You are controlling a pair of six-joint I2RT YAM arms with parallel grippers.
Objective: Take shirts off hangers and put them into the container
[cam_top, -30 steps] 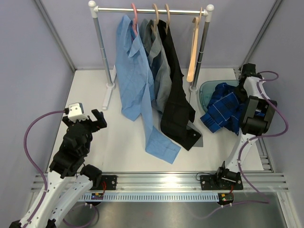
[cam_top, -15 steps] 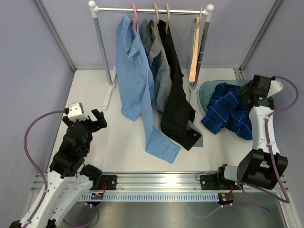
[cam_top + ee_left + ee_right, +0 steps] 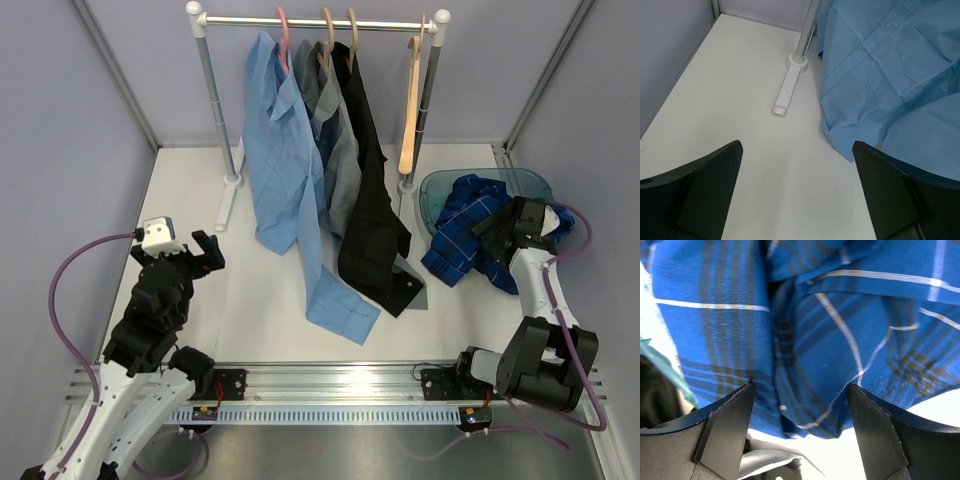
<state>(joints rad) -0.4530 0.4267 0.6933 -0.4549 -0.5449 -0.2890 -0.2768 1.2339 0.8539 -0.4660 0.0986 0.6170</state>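
Overhead, a white table (image 3: 250, 300) sits between lilac walls (image 3: 90, 120), with a rail stand (image 3: 320, 21) at twelve o'clock. At three o'clock the dark blue plaid shirt (image 3: 470, 235) lies crumpled, partly in the teal container (image 3: 440, 190) and partly spilling over its rim toward six. The right gripper (image 3: 800, 390) gapes wide over it, grasping nothing. The left gripper (image 3: 797, 150), at eight o'clock, is likewise released.

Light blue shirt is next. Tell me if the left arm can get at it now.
Probably yes: the left gripper is open, and only bare table lies between it and the light blue shirt.
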